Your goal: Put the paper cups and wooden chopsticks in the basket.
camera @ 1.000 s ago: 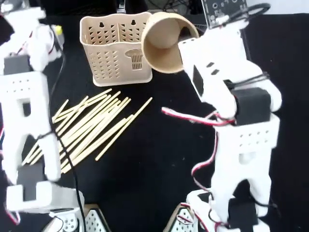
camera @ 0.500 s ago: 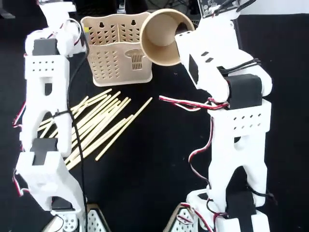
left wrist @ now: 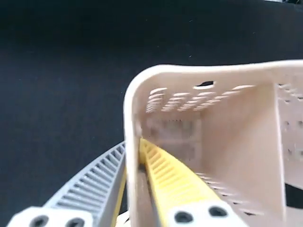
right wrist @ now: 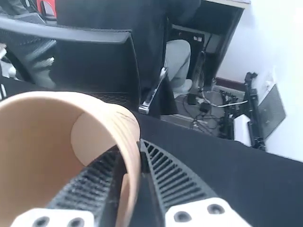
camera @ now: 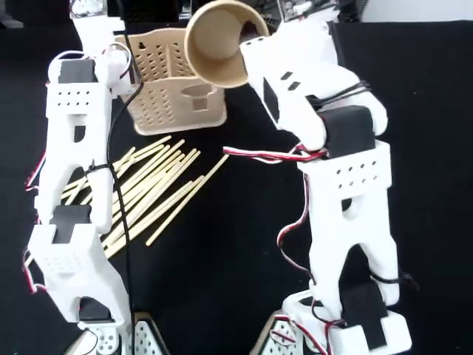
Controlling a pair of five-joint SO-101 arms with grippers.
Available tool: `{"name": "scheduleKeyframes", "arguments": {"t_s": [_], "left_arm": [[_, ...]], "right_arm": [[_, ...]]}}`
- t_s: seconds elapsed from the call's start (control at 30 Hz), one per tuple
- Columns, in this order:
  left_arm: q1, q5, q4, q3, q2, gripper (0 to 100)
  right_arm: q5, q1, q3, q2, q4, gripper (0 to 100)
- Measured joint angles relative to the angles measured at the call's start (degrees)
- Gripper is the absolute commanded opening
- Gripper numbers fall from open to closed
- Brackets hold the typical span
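Note:
A tan perforated basket stands at the back of the black table. My left gripper is shut on the basket's left wall; in the left wrist view the yellow finger lies inside the basket and the grey finger outside, with the left gripper pinching the rim. My right gripper is shut on the wall of a brown paper cup, held on its side above the basket's right rim, mouth toward the camera. In the right wrist view the cup sits in the right gripper. Several wooden chopsticks lie fanned on the table before the basket.
A red and white cable hangs off the right arm over the table's middle. A black cable runs down the left arm across the chopsticks. Both arm bases stand at the front edge. Bare black table lies between the arms.
The left arm swung in from the left edge and closed on the basket's left wall. The right arm carried the cup left and back, over the basket's rim.

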Motion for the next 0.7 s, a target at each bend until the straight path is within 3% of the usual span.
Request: {"name": "scheduleKeyframes", "arguments": {"t_s": [0.33,0.7], "left_arm": [[-0.09,0.00,3.69,0.00,0.00,5],[-0.09,0.00,8.88,-0.18,-0.09,3]], "right_arm": [[-1.23,-4.66,4.13,0.18,0.00,1.2],[-1.14,-4.75,13.89,0.26,-9.67,1.2]]}}
